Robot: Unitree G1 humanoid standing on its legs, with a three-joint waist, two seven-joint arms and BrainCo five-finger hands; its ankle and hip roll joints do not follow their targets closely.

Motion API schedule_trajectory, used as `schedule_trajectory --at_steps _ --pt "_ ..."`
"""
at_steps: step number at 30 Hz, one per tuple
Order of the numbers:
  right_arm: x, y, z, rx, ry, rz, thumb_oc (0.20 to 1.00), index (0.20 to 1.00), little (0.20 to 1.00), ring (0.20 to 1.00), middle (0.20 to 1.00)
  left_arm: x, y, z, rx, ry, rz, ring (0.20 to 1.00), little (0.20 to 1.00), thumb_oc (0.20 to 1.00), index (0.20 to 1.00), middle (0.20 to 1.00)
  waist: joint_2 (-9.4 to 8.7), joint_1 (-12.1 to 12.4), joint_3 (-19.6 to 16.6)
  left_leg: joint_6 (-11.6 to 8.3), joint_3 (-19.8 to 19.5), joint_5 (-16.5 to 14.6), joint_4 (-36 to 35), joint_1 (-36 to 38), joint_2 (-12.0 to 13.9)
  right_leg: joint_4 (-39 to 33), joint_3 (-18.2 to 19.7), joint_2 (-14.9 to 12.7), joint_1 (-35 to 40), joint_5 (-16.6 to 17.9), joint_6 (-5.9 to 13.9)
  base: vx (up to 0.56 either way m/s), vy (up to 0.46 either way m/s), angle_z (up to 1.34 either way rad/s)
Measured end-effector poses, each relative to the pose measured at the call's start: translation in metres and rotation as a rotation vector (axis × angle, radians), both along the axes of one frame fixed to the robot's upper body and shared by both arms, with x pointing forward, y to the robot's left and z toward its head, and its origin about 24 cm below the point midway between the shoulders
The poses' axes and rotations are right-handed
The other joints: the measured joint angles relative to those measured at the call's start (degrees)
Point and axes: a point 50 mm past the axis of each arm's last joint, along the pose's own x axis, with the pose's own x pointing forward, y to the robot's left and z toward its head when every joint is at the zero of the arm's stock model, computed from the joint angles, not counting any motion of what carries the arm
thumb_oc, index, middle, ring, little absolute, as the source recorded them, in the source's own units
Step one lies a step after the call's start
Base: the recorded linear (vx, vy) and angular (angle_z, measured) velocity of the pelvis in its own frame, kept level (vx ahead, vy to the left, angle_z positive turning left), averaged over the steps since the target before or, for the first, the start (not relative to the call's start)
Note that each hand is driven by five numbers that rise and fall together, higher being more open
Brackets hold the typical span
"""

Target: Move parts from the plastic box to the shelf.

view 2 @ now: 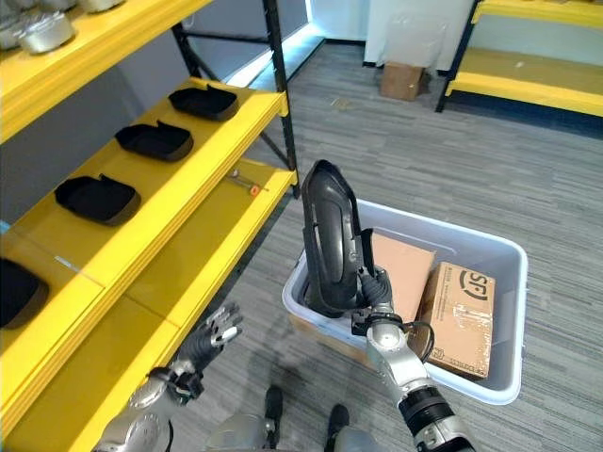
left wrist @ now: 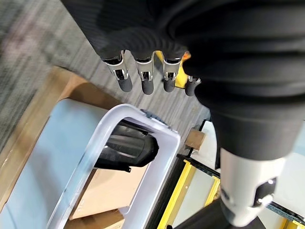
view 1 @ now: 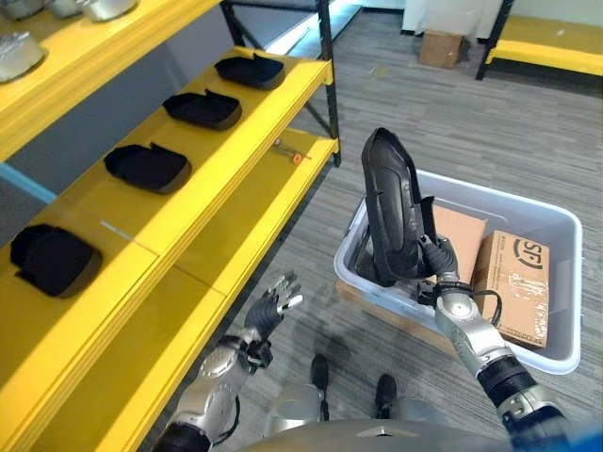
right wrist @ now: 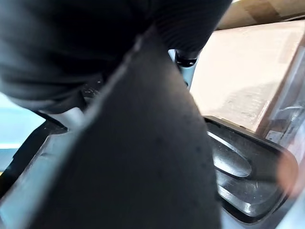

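My right hand (view 1: 441,270) is shut on the lower end of a long black moulded part (view 1: 391,202), held upright above the near left corner of the pale plastic box (view 1: 500,200). Close up, that part (right wrist: 143,167) shows in the right wrist view, and another black part (right wrist: 243,186) lies below it in the box. Several black parts (view 1: 148,167) sit in a row on the yellow shelf (view 1: 236,160) to the left. Low down beside the shelf's bottom board, my left hand (view 1: 273,306) is open, fingers (left wrist: 143,81) straight and holding nothing.
Two cardboard packs (view 1: 513,282) lie in the box's right half. Silver metal parts (view 1: 19,52) rest on the top shelf board. Far back stand a cardboard carton (view 1: 440,47) and a second yellow rack (view 1: 546,42). Grey carpet lies between shelf and box.
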Motion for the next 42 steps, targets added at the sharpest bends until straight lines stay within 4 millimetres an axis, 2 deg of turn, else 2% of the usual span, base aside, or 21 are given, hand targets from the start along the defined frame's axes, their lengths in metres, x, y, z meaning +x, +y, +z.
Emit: schedule_trajectory --at_steps 1,2,3,4,5,7,8,9,11,12,13,14,16,19,21,25,29,34,37,41,42 --pt "-0.001 0.002 -0.002 -0.001 0.004 0.008 0.2 0.2 0.2 0.2 0.2 -0.003 0.001 -0.002 0.0 0.007 0.001 1.0 1.0 1.0 1.0 1.0 0.14 -0.1 0.1 -0.12 0.1 0.0 -0.2 0.2 0.3 -0.2 -0.9 0.4 0.7 -0.2 -0.21 -0.07 -0.029 0.89" --pt "-0.005 0.004 -0.003 0.002 -0.002 0.007 0.2 0.2 0.2 0.2 0.2 -0.004 -0.001 -0.003 -0.007 0.011 -0.02 1.0 1.0 1.0 1.0 1.0 0.6 -0.1 0.6 -0.91 1.6 -2.5 -0.7 -0.9 1.3 0.1 -4.0 0.9 1.2 -0.5 -0.68 -0.08 0.0 1.22" --pt "-0.007 0.009 -0.005 0.0 0.005 0.018 0.2 0.2 0.2 0.2 0.2 -0.004 0.0 -0.003 -0.001 0.013 -0.026 1.0 1.0 1.0 1.0 1.0 -1.34 0.4 1.8 -0.56 7.7 -6.9 0.4 -1.1 1.1 -1.0 -6.9 -1.7 1.6 -0.1 -1.54 -0.08 0.079 1.58" --pt "-0.01 0.012 -0.008 0.002 0.012 0.019 0.2 0.2 0.2 0.2 0.2 -0.005 -0.001 -0.005 0.009 0.021 -0.053 1.0 1.0 1.0 1.0 1.0 -1.9 -0.2 2.1 -0.49 13.7 -7.3 3.1 -0.9 1.1 -1.1 -10.2 -4.2 2.7 0.5 -2.09 -0.02 0.227 1.88" --pt "-0.008 0.016 -0.006 0.009 0.003 0.022 0.2 0.2 0.2 0.2 0.2 0.0 -0.003 -0.006 0.019 0.019 -0.075 1.0 1.0 1.0 1.0 1.0 -2.25 -1.8 2.1 -2.4 20.3 -7.9 10.5 0.4 4.6 -0.6 -13.8 -7.6 4.2 0.4 -1.77 -0.03 0.256 1.5" --pt "0.003 0.023 0.005 0.016 -0.031 0.057 0.2 0.2 0.2 0.2 0.2 0.002 -0.003 -0.005 0.023 0.015 -0.075 1.0 1.0 1.0 1.0 1.0 -2.4 -2.6 2.2 -2.48 19.6 -7.8 13.3 2.6 8.9 1.8 -12.6 -9.3 3.6 -1.2 -1.17 -0.02 0.246 0.53" --pt "0.011 0.024 0.015 0.013 -0.063 0.072 0.2 0.2 0.2 0.2 0.2 0.004 -0.004 -0.003 0.022 0.008 -0.08 1.0 1.0 1.0 1.0 1.0 -2.24 -3.9 2.0 -1.77 20.5 -5.2 13.8 4.3 12.2 6.2 -12.5 -11.7 2.3 -2.9 0.89 -0.02 0.283 0.13" --pt "0.013 0.021 0.018 0.003 -0.069 0.07 0.2 0.2 0.2 0.2 0.2 0.005 -0.006 -0.003 0.023 0.006 -0.087 1.0 1.0 1.0 1.0 1.0 -1.7 -4.6 1.5 -2.25 20.0 -1.0 13.8 4.5 12.8 10.1 -12.3 -12.5 1.0 -4.1 2.68 -0.03 0.345 0.2" --pt "0.014 0.021 0.018 0.003 -0.06 0.069 0.2 0.2 0.2 0.2 0.2 0.013 -0.003 0.004 0.051 -0.022 -0.102 1.0 1.0 1.0 1.0 1.0 -4.8 -5.0 0.2 -1.31 20.2 -0.8 10.9 4.0 8.9 13.2 -8.2 -14.9 -3.0 -5.5 4.35 -0.02 0.301 0.32" --pt "0.016 0.02 0.019 -0.008 -0.055 0.075 0.2 0.2 0.2 0.2 0.2 0.016 -0.005 0.006 0.051 -0.031 -0.108 1.0 1.0 1.0 1.0 1.0 -4.87 -4.8 -0.1 -0.96 19.5 -0.9 8.6 4.3 8.1 13.3 -8.2 -15.9 -3.3 -4.8 4.93 -0.01 0.354 0.36" --pt "0.018 0.021 0.02 -0.006 -0.051 0.082 0.2 0.2 0.2 0.2 0.2 0.018 -0.005 0.008 0.052 -0.039 -0.111 1.0 1.0 1.0 1.0 1.0 -4.85 -4.7 -0.1 -0.39 19.1 -1.6 8.0 4.3 7.1 13.8 -8.1 -16.4 -3.7 -4.6 5.17 0.01 0.568 0.31" --pt "0.018 0.023 0.018 0.006 -0.032 0.093 0.2 0.2 0.2 0.2 0.2 0.016 -0.008 0.006 0.055 -0.026 -0.114 1.0 1.0 1.0 1.0 1.0 -3.73 -4.8 -0.9 0.14 19.1 -5.0 7.7 4.4 6.4 14.4 -9.0 -17.4 -3.6 -4.4 5.9 0.01 0.487 0.37" --pt "0.018 0.026 0.017 0.015 -0.025 0.105 0.2 0.2 0.2 0.2 0.2 0.016 -0.008 0.006 0.059 -0.024 -0.106 1.0 1.0 1.0 1.0 1.0 -2.42 -5.6 -1.7 -1.1 19.4 -8.0 7.0 4.4 6.1 14.5 -9.7 -17.8 -3.3 -3.9 6.84 0.01 0.373 0.35" --pt "0.017 0.03 0.014 0.029 -0.009 0.127 0.2 0.2 0.2 0.2 0.2 0.014 -0.006 0.003 0.072 0.001 -0.085 1.0 1.0 1.0 1.0 1.0 -2.42 -5.7 -1.7 -0.46 19.1 -8.5 7.1 4.6 3.7 12.7 -9.6 -19.7 -1.8 -2.4 7.99 -0.01 0.371 0.23" --pt "0.012 0.041 0.01 0.07 0.003 0.148 0.2 0.2 0.2 0.2 0.2 0.003 0.002 -0.006 0.116 0.048 -0.064 1.0 1.0 1.0 1.0 1.0 -2.4 -4.1 -1.9 1.1 18.2 -9.8 7.4 4.4 1.7 10.3 -10.2 -21.3 0.7 -0.9 8.81 -0.06 0.639 0.34" --pt "0.005 0.053 0.002 0.072 0.034 0.193 0.2 0.2 0.2 0.2 0.2 -0.009 0.009 -0.011 0.129 0.078 -0.039 1.0 1.0 1.0 1.0 1.0 -2.95 -2.5 -2.0 1.83 16.5 -10.3 8.4 3.9 0.8 9.2 -11.2 -21.9 2.5 -0.6 8.74 -0.06 0.294 0.28" --pt "0.004 0.066 0.002 0.102 0.039 0.225 0.2 0.2 0.2 0.2 0.2 -0.009 0.014 -0.008 0.149 0.073 -0.028 1.0 1.0 1.0 1.0 1.0 -3.63 -0.1 -2.1 2.0 13.8 -10.4 10.2 0.6 0.5 8.6 -13.8 -21.9 2.7 0.4 9.29 -0.11 0.271 0.36" --pt "0.002 0.077 0.001 0.114 0.049 0.246 0.2 0.2 0.2 0.2 0.2 -0.009 0.015 -0.001 0.145 0.043 -0.028 1.0 1.0 1.0 1.0 1.0 -4.19 2.8 -1.8 2.11 10.9 -10.2 11.5 -1.3 -0.2 8.2 -14.6 -22.1 3.6 2.1 7.44 -0.15 0.244 0.36" --pt "0.001 0.082 0.004 0.114 0.035 0.256 0.2 0.2 0.2 0.2 0.2 -0.009 0.018 -0.001 0.149 0.043 -0.018 1.0 1.0 1.0 1.0 1.0 -4.51 3.8 -1.6 3.23 10.4 -11.3 11.9 -1.8 -1.1 8.4 -17.1 -23.8 4.7 4.3 6.84 -0.05 0.232 0.35" --pt "0.0 0.094 0.006 0.128 0.026 0.266 0.2 0.2 0.2 0.2 0.2 -0.013 0.02 -0.003 0.147 0.04 -0.018 1.0 1.0 1.0 1.0 1.0 -4.97 6.0 -0.7 4.62 12.9 -10.6 8.0 1.3 -2.8 11.2 -17.7 -26.8 3.9 9.8 6.67 -0.02 0.125 0.09" --pt "0.0 0.097 0.008 0.133 0.017 0.27 0.2 0.2 0.2 0.2 0.2 -0.012 0.02 -0.002 0.148 0.031 -0.018 1.0 1.0 1.0 1.0 1.0 -4.68 6.2 -0.6 5.86 12.0 -9.1 6.9 2.0 -2.8 13.2 -17.3 -26.0 2.6 8.3 7.83 -0.03 -0.018 0.29"
